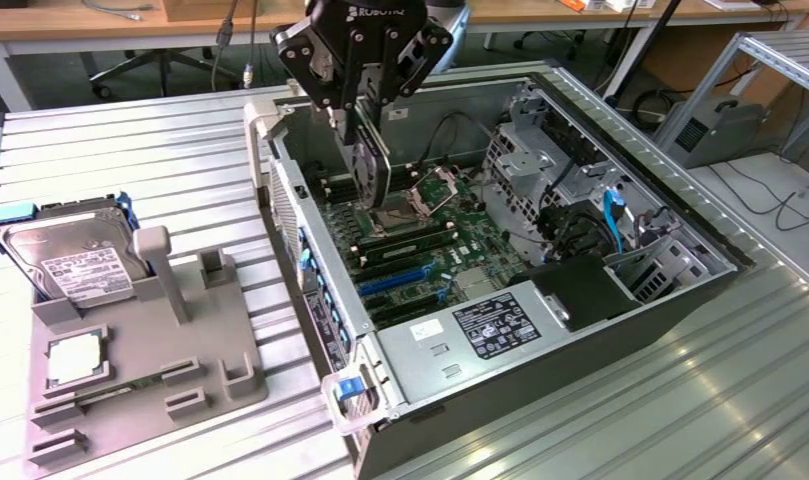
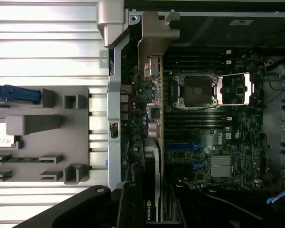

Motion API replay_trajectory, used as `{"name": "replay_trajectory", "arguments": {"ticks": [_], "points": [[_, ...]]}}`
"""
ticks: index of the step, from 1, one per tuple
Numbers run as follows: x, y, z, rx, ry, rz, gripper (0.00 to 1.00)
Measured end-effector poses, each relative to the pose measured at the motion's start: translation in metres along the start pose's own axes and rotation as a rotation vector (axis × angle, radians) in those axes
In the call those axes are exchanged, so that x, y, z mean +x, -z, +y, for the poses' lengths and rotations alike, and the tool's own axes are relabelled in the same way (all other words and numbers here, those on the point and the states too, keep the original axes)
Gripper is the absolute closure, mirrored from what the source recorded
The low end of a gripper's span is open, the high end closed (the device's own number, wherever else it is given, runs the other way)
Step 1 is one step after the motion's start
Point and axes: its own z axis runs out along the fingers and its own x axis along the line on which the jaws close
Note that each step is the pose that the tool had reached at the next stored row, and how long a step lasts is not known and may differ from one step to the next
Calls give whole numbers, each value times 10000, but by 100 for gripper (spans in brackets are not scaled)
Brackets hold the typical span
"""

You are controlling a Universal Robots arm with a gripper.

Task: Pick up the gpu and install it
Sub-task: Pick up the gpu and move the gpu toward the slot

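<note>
The black gripper point(image 1: 357, 108) is clamped on the thin, flat black gpu card with a silvery end bracket point(image 1: 368, 165). It holds the card on edge inside the open grey computer case point(image 1: 578, 380), above the green motherboard point(image 1: 438, 245) by the case's rear wall. The card looks light, stiff and fragile, so it is best held by its bare upper edge.

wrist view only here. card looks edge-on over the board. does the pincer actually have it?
Observer: Yes. In the exterior view the pincer is shut on the gpu, which hangs below it inside the open case.
Operator: seated in a slot?
Observer: No. Its lower edge looks clear above the motherboard, and it is not in the blue slots.
Operator: what's on the fixture past my frame edge?
Observer: A hard drive with a white label stands in the gray fixture, at the exterior view's left.
</note>
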Motion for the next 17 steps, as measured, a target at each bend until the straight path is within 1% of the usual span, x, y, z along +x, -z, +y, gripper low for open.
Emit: {"name": "replay_trajectory", "arguments": {"ticks": [3, 7, 10, 17], "points": [[-17, 0, 1, 1, 1, 1, 73], [-95, -2, 1, 0, -1, 0, 73], [-168, -4, 1, 1, 0, 1, 73], [-378, -9, 2, 0, 1, 0, 73]]}}
